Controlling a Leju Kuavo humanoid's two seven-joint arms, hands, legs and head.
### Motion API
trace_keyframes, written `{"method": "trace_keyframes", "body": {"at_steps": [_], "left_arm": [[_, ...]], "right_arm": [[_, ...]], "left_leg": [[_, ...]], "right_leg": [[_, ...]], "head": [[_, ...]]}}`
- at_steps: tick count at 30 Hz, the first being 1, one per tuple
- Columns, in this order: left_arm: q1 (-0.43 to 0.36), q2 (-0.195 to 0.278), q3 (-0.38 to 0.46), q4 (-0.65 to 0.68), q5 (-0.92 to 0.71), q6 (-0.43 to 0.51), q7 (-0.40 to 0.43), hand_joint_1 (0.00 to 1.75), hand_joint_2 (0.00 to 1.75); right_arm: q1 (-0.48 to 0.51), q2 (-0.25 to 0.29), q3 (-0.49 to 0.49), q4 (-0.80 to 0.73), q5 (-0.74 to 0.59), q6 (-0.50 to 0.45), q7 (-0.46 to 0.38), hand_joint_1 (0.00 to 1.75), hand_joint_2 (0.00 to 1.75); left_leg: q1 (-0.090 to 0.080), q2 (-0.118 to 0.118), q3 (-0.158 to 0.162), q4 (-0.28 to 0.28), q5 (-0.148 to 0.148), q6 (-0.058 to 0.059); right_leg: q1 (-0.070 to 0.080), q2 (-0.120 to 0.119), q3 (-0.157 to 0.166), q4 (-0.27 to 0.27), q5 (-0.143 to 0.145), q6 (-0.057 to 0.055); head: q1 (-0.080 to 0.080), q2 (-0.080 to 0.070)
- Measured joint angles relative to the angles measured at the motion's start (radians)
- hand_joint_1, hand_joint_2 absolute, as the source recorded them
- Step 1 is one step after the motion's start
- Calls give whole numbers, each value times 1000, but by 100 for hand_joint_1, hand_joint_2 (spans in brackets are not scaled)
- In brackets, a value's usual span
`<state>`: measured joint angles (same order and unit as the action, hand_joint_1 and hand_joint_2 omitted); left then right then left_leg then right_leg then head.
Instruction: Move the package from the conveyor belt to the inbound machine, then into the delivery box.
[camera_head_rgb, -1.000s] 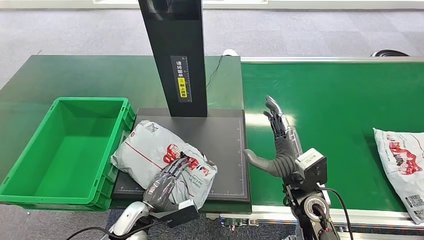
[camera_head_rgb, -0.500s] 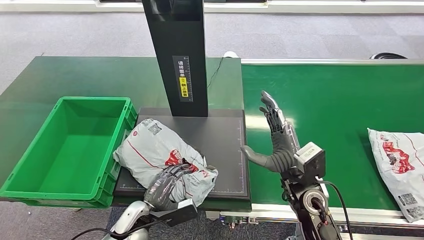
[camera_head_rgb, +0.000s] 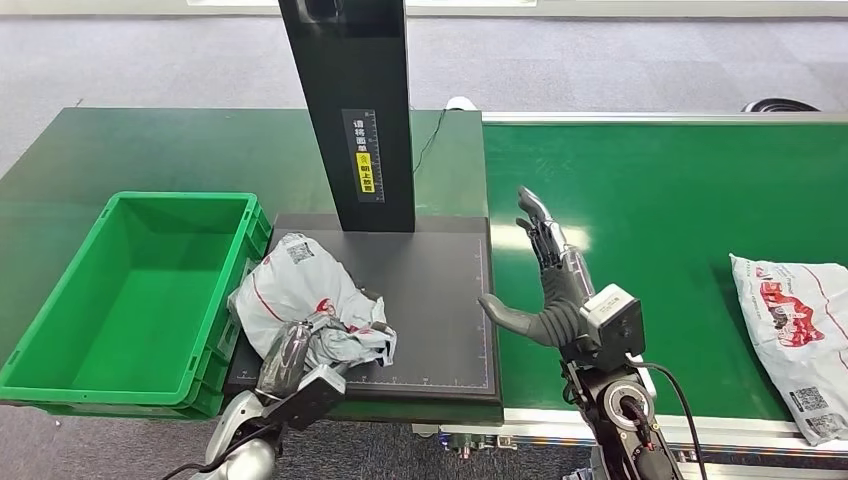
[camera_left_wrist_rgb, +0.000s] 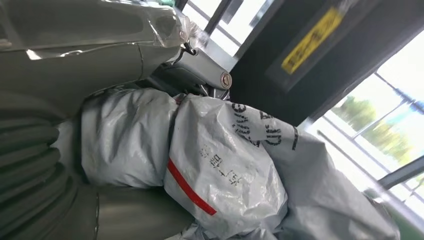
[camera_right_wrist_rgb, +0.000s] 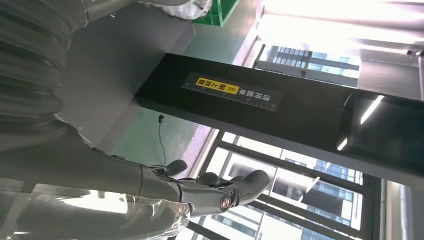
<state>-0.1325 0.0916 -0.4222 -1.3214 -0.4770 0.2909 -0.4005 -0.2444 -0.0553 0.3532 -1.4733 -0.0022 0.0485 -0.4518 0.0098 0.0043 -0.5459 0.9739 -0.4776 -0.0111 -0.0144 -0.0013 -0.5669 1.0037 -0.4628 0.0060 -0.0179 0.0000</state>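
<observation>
Grey package (camera_head_rgb: 305, 300), bunched tighter than before, is clutched by left hand (camera_head_rgb: 285, 358); right hand (camera_head_rgb: 548, 285) stays spread.

The left hand (camera_head_rgb: 283, 362) has closed on the package (camera_head_rgb: 305, 300) and bunched it up: a second ago its fingers lay spread on top of a flatter bag, and now the bag is crumpled and pulled in toward the green box (camera_head_rgb: 60, 340). On the belt, the second package (camera_head_rgb: 795, 325) has slid a little further left. The right hand (camera_head_rgb: 549, 290) has drifted slightly left too.
</observation>
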Motion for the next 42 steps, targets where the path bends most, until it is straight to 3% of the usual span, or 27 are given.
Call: {"method": "trace_keyframes", "body": {"at_steps": [6,17,23,29,34,42], "left_arm": [[21,3,56,-147,186,28,-99,175,175],[26,6,247,-430,596,-76,-198,175,175],[24,-1,364,-560,721,-78,-233,173,175],[24,-28,513,-642,730,42,-273,174,175],[12,-39,625,-648,666,157,-267,164,175],[-26,-29,670,-582,606,178,-209,154,175]], "right_arm": [[10,0,0,6,11,-5,5,0,175],[17,0,0,43,18,-14,-6,0,175],[26,0,-2,45,17,-17,-6,0,175],[41,0,-4,44,17,-20,-6,0,175],[48,6,-5,42,20,-31,0,0,175],[52,21,-5,39,30,-35,3,0,175]], "left_leg": [[0,0,-3,0,0,0],[0,0,-4,0,0,0],[0,0,-5,0,0,0],[0,1,-6,0,0,0],[0,0,-6,0,0,0],[0,1,-6,0,0,0]], "right_leg": [[0,0,-3,0,0,0],[0,0,-5,0,0,0],[0,0,-6,0,0,0],[0,0,-6,0,0,0],[0,0,-6,0,0,0],[0,0,-6,0,0,0]], "head": [[0,0],[0,0],[0,0],[0,0],[0,0],[0,0]]}}
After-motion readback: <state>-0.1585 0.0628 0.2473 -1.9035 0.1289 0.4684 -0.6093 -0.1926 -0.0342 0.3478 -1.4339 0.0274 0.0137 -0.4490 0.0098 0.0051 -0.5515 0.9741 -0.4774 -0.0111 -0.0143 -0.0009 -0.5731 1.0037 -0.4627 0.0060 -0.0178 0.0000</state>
